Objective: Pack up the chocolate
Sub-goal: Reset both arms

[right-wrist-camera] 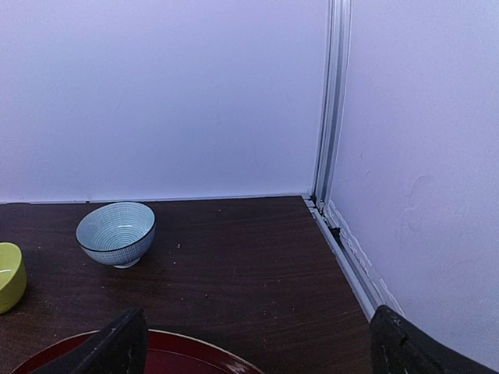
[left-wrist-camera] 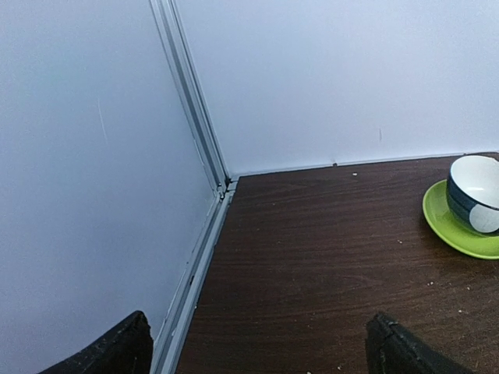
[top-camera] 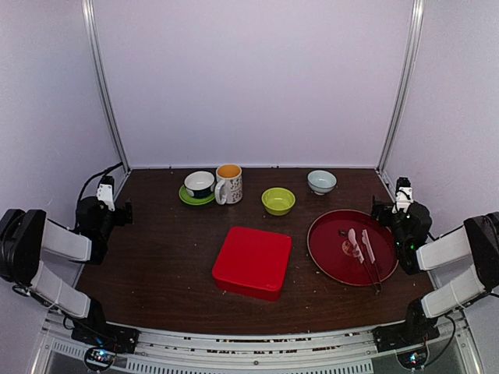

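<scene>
I cannot make out any chocolate in these views. A closed red square box (top-camera: 252, 261) lies at the table's middle front. A round red plate (top-camera: 320, 253) at the right holds pink-handled tongs (top-camera: 355, 243) and a knife (top-camera: 368, 245); its rim also shows in the right wrist view (right-wrist-camera: 179, 347). A tiny dark speck on the plate is too small to identify. My left gripper (top-camera: 109, 204) (left-wrist-camera: 257, 343) is open and empty by the left wall. My right gripper (top-camera: 398, 210) (right-wrist-camera: 257, 339) is open and empty, just beyond the plate's far right rim.
Along the back stand a blue-and-white cup (top-camera: 199, 184) (left-wrist-camera: 475, 195) on a green saucer (left-wrist-camera: 452, 230), a patterned mug (top-camera: 229, 184), a green bowl (top-camera: 278, 200) (right-wrist-camera: 8, 276) and a pale blue bowl (top-camera: 321, 181) (right-wrist-camera: 117, 232). White walls with metal rails close in three sides.
</scene>
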`<state>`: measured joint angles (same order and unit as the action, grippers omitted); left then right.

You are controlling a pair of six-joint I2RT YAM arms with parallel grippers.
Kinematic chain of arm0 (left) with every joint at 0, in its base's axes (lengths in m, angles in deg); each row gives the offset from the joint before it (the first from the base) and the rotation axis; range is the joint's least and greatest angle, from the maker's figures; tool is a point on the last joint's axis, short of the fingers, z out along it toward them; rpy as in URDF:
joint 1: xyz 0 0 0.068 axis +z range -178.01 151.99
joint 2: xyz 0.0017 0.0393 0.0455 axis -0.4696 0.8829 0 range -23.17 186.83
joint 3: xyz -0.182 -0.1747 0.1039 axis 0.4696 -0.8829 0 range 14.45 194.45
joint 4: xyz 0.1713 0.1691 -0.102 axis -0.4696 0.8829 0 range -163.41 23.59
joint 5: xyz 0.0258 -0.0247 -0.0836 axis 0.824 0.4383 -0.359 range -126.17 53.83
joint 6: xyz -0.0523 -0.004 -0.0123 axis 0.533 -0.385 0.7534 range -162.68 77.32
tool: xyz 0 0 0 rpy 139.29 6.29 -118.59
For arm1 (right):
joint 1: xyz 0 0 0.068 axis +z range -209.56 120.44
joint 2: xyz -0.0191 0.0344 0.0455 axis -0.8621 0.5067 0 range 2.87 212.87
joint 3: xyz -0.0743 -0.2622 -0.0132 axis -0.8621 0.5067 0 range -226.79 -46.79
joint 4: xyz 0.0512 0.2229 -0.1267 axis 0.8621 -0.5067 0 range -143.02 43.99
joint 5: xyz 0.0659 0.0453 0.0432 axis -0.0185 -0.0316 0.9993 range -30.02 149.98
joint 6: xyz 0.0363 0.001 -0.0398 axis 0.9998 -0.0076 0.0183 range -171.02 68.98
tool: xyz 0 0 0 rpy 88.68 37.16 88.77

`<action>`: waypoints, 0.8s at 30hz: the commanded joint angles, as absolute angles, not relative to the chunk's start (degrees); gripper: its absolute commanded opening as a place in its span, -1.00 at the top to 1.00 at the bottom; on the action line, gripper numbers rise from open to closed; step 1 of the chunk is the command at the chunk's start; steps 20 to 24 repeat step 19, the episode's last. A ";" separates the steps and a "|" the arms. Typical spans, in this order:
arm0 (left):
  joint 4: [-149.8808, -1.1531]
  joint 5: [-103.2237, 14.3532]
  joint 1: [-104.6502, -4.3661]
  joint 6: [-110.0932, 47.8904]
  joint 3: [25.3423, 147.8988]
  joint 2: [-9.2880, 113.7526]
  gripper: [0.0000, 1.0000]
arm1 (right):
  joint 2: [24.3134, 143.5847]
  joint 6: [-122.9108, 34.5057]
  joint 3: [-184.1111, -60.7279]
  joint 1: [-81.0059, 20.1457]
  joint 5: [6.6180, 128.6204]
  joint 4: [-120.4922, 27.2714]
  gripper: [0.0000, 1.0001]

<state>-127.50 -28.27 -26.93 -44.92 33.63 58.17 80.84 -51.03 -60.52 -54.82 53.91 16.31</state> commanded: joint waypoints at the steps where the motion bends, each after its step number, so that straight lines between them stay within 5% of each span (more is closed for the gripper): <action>1: -131.31 -28.09 -26.40 -44.44 33.43 58.41 -0.96 | 80.74 -50.75 -61.36 -55.16 52.99 15.95 -1.00; 24: -131.33 -28.11 -26.39 -44.44 33.44 58.39 -0.96 | 80.75 -50.58 -61.55 -55.16 53.05 15.37 -1.00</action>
